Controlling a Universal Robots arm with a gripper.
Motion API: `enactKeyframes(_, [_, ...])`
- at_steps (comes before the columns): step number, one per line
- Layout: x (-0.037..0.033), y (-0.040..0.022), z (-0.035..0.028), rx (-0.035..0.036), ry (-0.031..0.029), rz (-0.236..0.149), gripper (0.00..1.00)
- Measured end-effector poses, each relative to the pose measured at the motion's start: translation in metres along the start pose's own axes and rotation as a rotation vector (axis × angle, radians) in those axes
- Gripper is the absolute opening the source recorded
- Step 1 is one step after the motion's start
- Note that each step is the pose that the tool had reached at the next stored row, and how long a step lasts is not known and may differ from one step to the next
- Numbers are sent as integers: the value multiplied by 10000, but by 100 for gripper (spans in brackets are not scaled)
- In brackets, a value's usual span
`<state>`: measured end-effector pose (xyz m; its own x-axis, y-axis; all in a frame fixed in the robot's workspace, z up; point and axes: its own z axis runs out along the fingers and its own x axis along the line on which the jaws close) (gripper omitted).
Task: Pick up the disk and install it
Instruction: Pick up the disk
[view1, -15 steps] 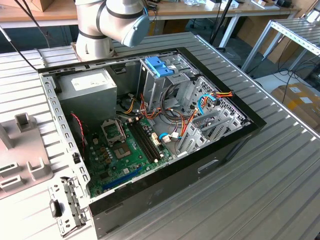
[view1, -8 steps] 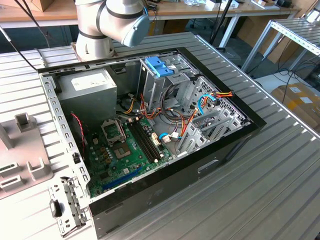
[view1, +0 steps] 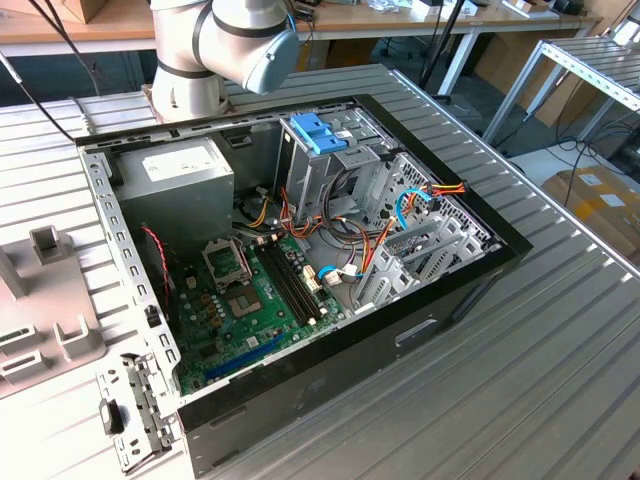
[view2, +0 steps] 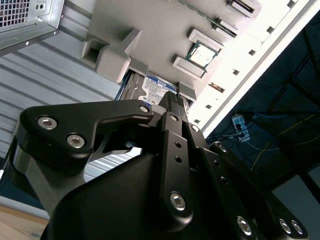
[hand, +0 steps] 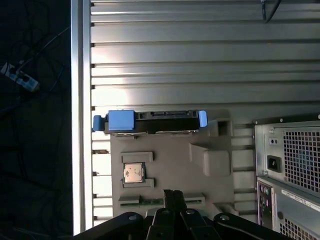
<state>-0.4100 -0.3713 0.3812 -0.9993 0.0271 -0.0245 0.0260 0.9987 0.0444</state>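
The disk (hand: 150, 121) stands on edge in a slot at one end of a grey holder plate (hand: 170, 160), with blue rails at both its ends. In the second wrist view its white label with a blue band (view2: 154, 89) shows just past the black fingertips. My gripper (hand: 172, 196) hovers over the holder plate, a short way from the disk and not touching it. Its two fingers (view2: 172, 117) are pressed together with nothing between them. In the exterior view the open computer case (view1: 440, 300) lies on the table with its drive cage (view1: 330, 170) at the far side.
A processor chip (hand: 133, 173) sits in a pocket of the holder plate. The case's rear panel (hand: 290, 170) stands close beside the plate. The table edge (hand: 77, 125) runs along the plate's other side. In the case are a grey power supply (view1: 185, 175), a blue latch (view1: 318, 132) and loose cables (view1: 350, 225).
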Motion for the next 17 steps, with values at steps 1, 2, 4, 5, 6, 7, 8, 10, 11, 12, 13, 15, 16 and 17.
enactKeyframes(1, [0, 0, 0, -2, 3, -60, 11])
enactKeyframes(2, [0, 0, 0, -2, 5, -98, 11])
enactKeyframes(4, [0, 0, -1, -4, 8, -168, 11])
enactKeyframes(5, [0, 0, 0, -4, 9, -201, 11])
enactKeyframes(6, [0, 0, 0, -5, 11, -242, 11])
enactKeyframes(7, [0, 0, 0, -6, 13, -275, 11])
enactKeyframes(8, [0, 0, 0, -7, 14, -308, 11])
enactKeyframes(10, [0, 0, 0, -10, 18, -415, 11])
enactKeyframes(11, [0, 0, 0, -11, 20, -463, 11])
enactKeyframes(12, [0, 0, 0, -12, 22, -490, 11])
enactKeyframes(13, [0, 0, 0, -13, 23, -520, 11])
enactKeyframes(15, [0, 0, 0, -14, 26, -585, 11])
enactKeyframes(16, [0, 0, 0, -15, 28, -624, 11])
enactKeyframes(17, [0, 0, 0, -16, 29, -653, 11])
